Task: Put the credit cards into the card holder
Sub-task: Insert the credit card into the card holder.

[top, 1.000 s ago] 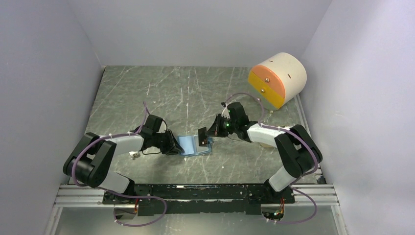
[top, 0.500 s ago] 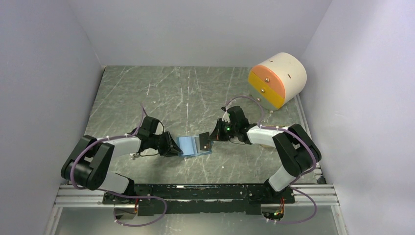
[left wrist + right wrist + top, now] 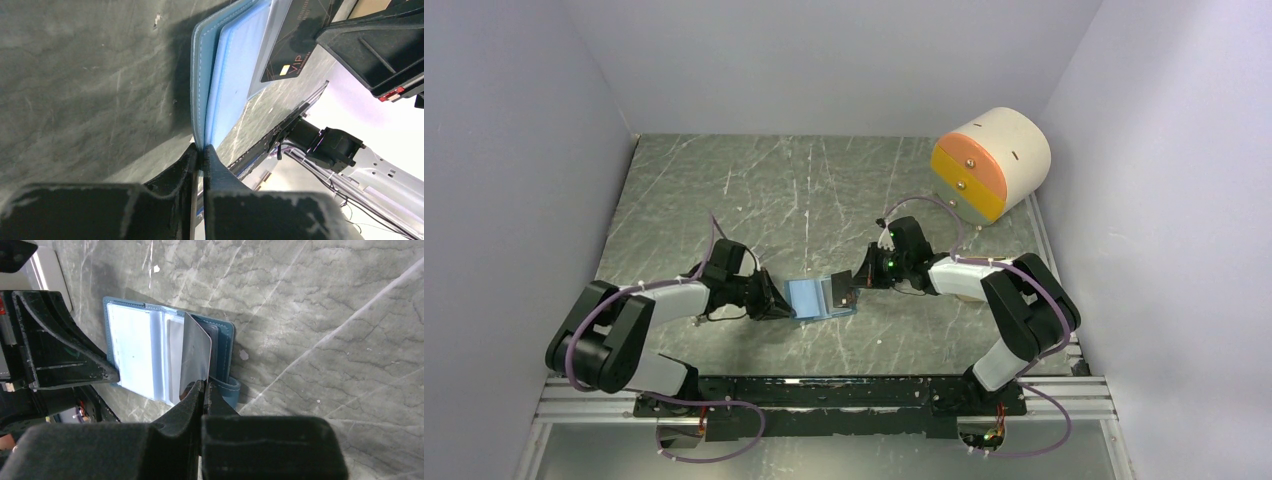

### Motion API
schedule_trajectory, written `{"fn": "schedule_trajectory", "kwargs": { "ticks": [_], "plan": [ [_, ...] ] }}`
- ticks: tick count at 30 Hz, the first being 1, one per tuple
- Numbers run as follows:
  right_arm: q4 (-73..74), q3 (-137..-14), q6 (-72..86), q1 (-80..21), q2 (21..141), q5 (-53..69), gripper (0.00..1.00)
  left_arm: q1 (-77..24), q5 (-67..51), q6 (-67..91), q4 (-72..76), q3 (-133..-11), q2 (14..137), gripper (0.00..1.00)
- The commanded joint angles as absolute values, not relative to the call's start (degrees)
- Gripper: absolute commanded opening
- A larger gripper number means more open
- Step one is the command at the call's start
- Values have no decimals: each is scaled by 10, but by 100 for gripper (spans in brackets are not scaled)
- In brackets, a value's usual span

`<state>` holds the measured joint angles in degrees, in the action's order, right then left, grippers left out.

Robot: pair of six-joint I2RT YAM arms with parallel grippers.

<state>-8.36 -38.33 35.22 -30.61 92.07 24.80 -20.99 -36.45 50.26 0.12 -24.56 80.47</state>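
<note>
right wrist: card (image 3: pixel 196 357) edge over holder (image 3: pixel 228 337)

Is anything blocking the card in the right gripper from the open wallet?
Nothing visible. The credit card in the right gripper tilts over the card holder's open sleeves; the left gripper clamps the holder's opposite edge.

I count one blue card holder (image 3: pixel 807 297), one card (image 3: pixel 196 352), and one big cream drum (image 3: pixel 1009 140) with three drawers (image 3: pixel 972 192), one orange, one yellow and one grey-green.
</note>
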Motion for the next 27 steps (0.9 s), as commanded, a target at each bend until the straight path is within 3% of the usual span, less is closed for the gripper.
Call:
{"fn": "schedule_trajectory", "kwargs": {
  "ticks": [1,27],
  "plan": [
    [-88,-377,347,-309,919,262,0,-204,-390,487,24,-238,823,9],
    [-170,-364,398,-344,966,298,0,-215,-406,484,61,-249,880,9]
  ]
}}
